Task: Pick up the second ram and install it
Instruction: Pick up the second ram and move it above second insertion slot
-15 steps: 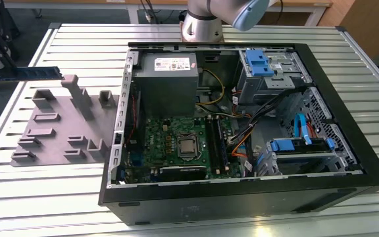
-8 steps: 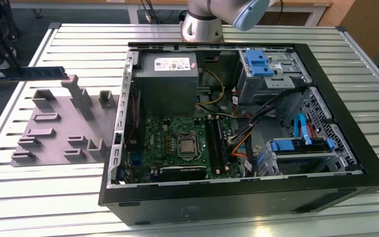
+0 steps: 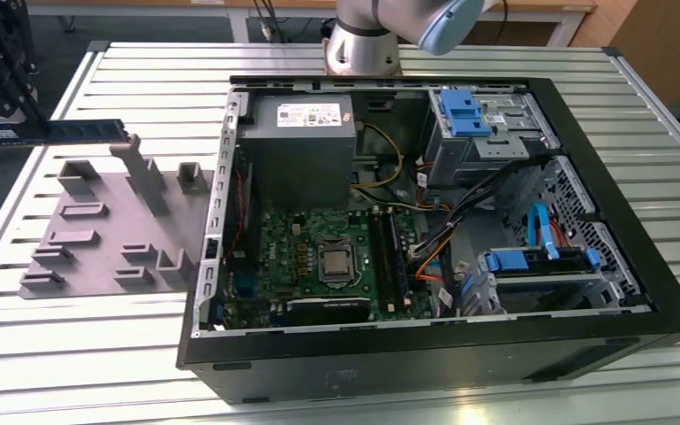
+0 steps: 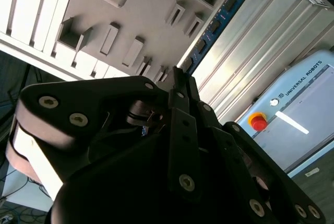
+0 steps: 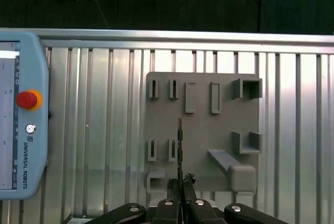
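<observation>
You're gripping the ram stick (image 3: 57, 131) in the pincer (image 5: 180, 183), whose jaws are pinching narrow near the middle of it. In the exterior view the stick is hanging level in the air at the exterior view's left, above the far edge of the grey holder tray (image 3: 92, 257) and well apart from the open computer case (image 3: 435, 363). Its right end is sitting just beside a tall upright block (image 3: 139, 168) of the tray; whether they're touching, can't tell. In the first wrist view the stick is showing edge-on as a thin line over the tray, reaching out from the fingertips (image 5: 189, 181). In the second wrist view its blue face with black chips is running away from the pincer. The tray is lying flat on the slatted metal counter (image 3: 139, 71). Inside the case the green motherboard (image 3: 305, 239) is lying below the grey power supply box (image 3: 298, 150). A control tablet (image 5: 21, 145) with a red button (image 5: 26, 99) is lying on the counter beside the tray.
</observation>
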`<state>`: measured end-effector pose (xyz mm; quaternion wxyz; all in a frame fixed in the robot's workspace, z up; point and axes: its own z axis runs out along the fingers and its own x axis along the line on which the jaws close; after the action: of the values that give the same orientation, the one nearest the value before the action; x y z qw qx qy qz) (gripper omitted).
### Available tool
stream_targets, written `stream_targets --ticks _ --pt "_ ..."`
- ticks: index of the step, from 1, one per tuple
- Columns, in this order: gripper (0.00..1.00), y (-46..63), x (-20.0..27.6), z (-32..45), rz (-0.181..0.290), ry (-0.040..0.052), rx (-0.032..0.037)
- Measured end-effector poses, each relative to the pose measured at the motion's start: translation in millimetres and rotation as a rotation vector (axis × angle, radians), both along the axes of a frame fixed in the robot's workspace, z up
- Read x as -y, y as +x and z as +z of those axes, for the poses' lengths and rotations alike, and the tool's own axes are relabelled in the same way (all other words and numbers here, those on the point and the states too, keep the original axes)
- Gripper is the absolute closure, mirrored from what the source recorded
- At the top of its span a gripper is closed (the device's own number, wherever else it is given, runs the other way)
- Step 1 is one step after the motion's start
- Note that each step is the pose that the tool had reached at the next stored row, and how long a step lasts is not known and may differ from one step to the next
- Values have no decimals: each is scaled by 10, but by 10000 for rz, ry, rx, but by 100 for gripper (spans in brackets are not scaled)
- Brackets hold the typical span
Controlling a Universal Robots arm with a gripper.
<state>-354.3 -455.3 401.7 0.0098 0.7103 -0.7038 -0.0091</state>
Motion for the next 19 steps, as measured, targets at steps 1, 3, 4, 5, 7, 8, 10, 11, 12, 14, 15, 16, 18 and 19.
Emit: stream_targets --ticks 1,3,4,5,7,8,10,11,12,14,15,16,18,19 --pt "86 3 0 -1 -1 1 1" --pt "86 11 0 0 0 0 1" --pt "86 14 0 0 -1 0 0" --pt "86 17 0 0 0 0 0" --pt "86 22 0 0 0 0 1" --pt "86 23 1 0 0 0 0" --pt "86 25 0 0 0 0 0" --pt "86 25 0 0 0 0 0" --pt "86 27 0 0 0 0 0" --pt "86 34 0 0 1 0 0" --pt "86 39 0 0 1 0 0" --pt "86 44 0 0 1 0 1" --pt "86 57 0 0 0 0 0" --pt "86 64 0 0 0 0 0"
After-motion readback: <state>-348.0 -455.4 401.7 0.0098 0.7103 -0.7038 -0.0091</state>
